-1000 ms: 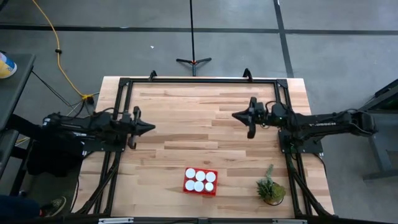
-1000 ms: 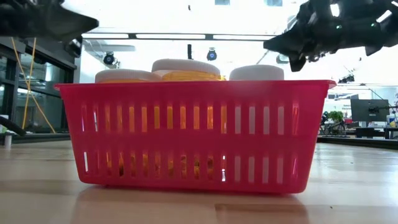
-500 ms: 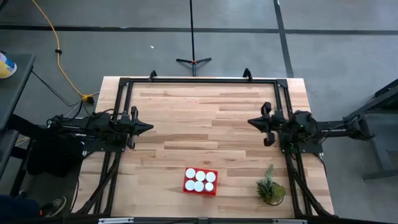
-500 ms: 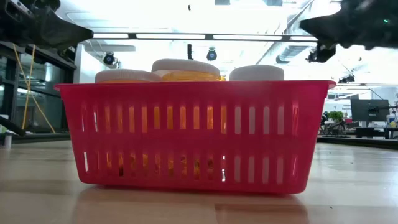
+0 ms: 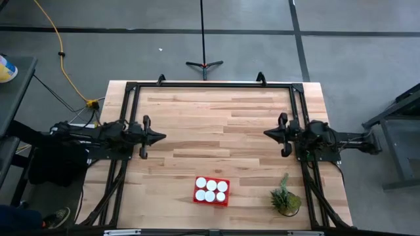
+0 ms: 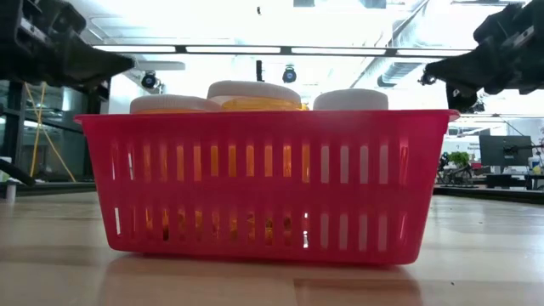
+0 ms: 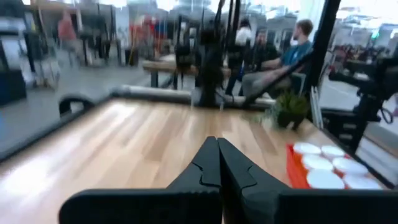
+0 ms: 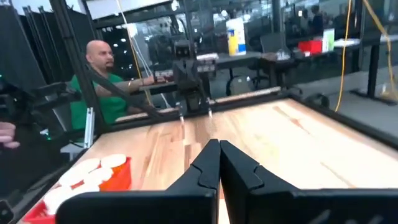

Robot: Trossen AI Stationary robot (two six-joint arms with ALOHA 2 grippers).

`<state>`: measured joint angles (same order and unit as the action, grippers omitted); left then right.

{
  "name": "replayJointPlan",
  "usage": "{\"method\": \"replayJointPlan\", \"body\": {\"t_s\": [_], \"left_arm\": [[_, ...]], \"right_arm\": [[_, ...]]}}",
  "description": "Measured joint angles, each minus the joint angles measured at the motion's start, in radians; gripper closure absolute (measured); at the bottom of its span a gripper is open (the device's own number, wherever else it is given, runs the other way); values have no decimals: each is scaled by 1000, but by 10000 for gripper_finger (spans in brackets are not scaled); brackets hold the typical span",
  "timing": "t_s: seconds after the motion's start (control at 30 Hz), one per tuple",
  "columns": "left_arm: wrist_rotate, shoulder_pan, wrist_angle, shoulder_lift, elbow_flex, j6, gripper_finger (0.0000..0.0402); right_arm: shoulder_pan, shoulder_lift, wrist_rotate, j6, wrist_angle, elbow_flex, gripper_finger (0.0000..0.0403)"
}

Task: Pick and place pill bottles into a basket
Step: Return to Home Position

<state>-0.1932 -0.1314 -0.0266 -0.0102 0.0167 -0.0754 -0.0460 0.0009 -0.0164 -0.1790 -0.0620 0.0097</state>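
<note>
The red mesh basket (image 5: 211, 191) stands on its flat bottom near the table's front edge, at the middle. Several pill bottles with white caps (image 5: 210, 190) stand upright inside it, their orange bodies (image 6: 255, 157) showing through the mesh. My left gripper (image 5: 163, 137) hovers shut and level at the table's left side, pointing toward the right, clear of the basket. My right gripper (image 5: 266, 134) hovers shut and level at the table's right side, pointing left. Both hold nothing. The basket also shows in the left wrist view (image 7: 298, 174) and the right wrist view (image 8: 118, 177).
A small green potted plant (image 5: 286, 198) stands at the front right corner, right of the basket. A black frame (image 5: 210, 85) runs along the table's far edge and sides. Bare wood lies between the two grippers. People sit beyond the table in both wrist views.
My right gripper has drawn back toward the table's right edge and sunk a little, staying shut. My left gripper has sunk slightly in place. The basket and the bottles have kept still.
</note>
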Motion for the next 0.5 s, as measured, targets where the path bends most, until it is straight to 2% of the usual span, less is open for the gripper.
{"method": "replayJointPlan", "body": {"t_s": [0.2, 0.5], "left_arm": [[-38, 0, -22, -1, -4, 79, 379], [-38, 0, -24, 1, -4, 43, 379]], "right_arm": [[0, 5, 15, -17, 35, 0, 403], [0, 4, 12, 4, 32, 0, 403]]}}
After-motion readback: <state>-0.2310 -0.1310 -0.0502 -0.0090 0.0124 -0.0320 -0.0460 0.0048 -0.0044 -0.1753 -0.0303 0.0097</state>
